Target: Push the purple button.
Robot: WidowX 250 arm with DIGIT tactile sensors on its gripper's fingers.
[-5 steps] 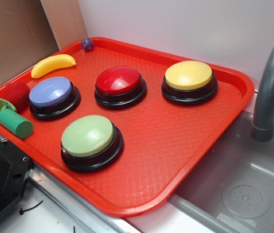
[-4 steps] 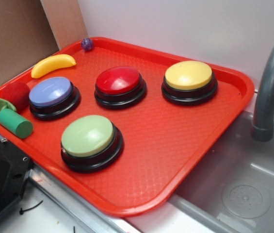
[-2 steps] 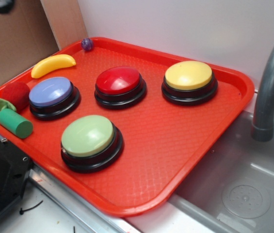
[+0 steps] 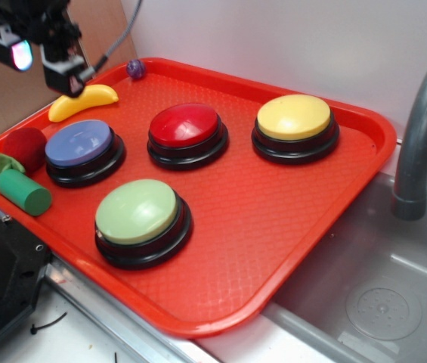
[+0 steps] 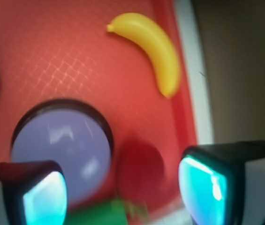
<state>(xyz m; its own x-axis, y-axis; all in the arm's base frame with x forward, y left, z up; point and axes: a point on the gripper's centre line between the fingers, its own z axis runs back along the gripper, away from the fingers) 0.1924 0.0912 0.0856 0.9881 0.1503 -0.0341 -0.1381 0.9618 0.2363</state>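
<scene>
Purple button (image 4: 79,144) sits at left side of red tray (image 4: 273,227), beside red ball (image 4: 26,147) and below banana (image 4: 83,101). Gripper (image 4: 43,57) hangs above and behind it, clear of the cap, fingers spread, holding nothing.

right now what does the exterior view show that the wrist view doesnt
Only the exterior view shows the red button, yellow button, green button, the small purple ball, the grey faucet and sink, plus the gripper seen from outside, above the tray's back left corner.

Only the wrist view shows the two teal-lit fingertips close up, set apart.

Both show the purple button, the toy banana, the red ball, the green cylinder and the red tray.
</scene>
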